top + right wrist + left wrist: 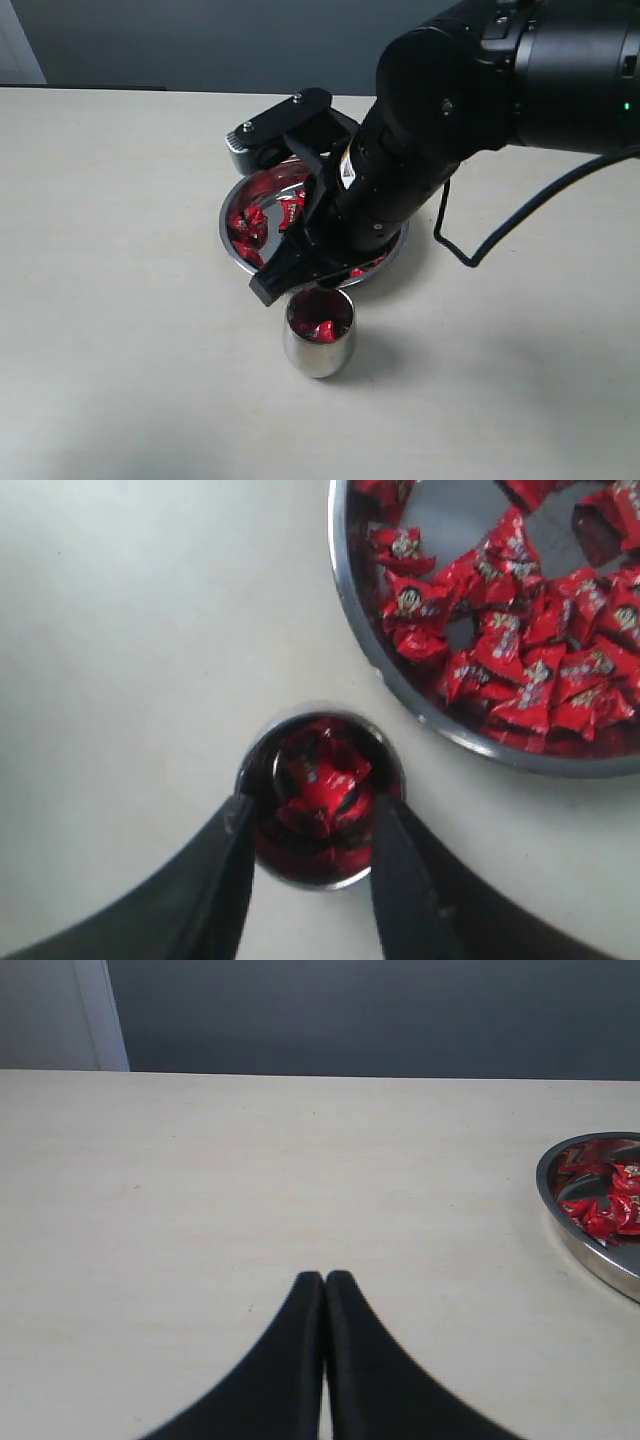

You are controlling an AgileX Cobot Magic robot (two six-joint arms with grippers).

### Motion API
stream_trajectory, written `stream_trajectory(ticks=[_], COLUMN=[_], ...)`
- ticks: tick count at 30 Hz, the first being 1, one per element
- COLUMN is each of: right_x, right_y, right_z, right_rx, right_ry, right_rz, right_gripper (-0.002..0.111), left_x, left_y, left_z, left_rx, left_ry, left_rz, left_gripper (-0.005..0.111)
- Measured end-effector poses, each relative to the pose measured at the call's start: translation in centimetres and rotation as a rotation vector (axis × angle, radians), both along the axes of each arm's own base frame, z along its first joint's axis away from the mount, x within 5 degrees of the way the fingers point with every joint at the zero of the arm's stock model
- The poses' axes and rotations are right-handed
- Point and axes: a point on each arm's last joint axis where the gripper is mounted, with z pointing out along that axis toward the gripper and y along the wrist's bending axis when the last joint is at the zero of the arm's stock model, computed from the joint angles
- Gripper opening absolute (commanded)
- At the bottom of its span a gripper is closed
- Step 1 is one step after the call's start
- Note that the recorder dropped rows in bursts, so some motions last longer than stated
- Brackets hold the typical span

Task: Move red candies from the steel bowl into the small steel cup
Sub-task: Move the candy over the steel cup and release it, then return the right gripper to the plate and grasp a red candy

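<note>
The steel bowl (228, 235) sits mid-table with many red candies (250, 222) in it; the right arm hides much of it. Just in front stands the small steel cup (318, 348), with several red candies (320, 322) inside. My right gripper (303, 284) hovers right over the cup's mouth. In the right wrist view this gripper (312, 810) is open, its fingers either side of the cup (250, 760), with nothing held and the bowl (400, 695) beside it. My left gripper (325, 1278) is shut and empty above bare table, left of the bowl (590, 1250).
The pale table (120, 300) stretches around bowl and cup. A black cable (470, 250) hangs from the right arm to the right of the bowl. A dark wall (200, 40) runs along the table's far edge.
</note>
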Motion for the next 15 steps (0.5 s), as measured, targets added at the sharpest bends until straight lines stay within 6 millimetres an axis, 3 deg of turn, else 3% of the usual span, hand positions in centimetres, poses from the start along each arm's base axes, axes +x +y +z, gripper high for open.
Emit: stream_trajectory(ticks=[3, 5, 10, 12, 15], right_x=[1.5, 2.5, 4.9, 7.2, 10.1], right_y=[0.8, 1.6, 2.1, 1.9, 2.2], right_z=[0.4, -0.3, -3.5, -5.5, -6.2], right_rx=[0.074, 0.108, 0.096, 0.085, 0.144], right_ry=[-0.179, -0.238, -0.218, -0.193, -0.18], right_rz=[0.022, 0.019, -0.036, -0.105, -0.2], right_gripper=[0.037, 0.037, 0.037, 0.037, 0.037], left_x=[0.0, 0.0, 0.0, 0.0, 0.0], left_y=[0.0, 0.0, 0.0, 0.0, 0.0], left_z=[0.0, 0.0, 0.0, 0.0, 0.0], left_rx=[0.0, 0.0, 0.0, 0.0, 0.0], left_ry=[0.0, 0.0, 0.0, 0.0, 0.0], left_rz=[0.0, 0.0, 0.0, 0.0, 0.0], left_gripper=[0.0, 0.0, 0.0, 0.0, 0.0])
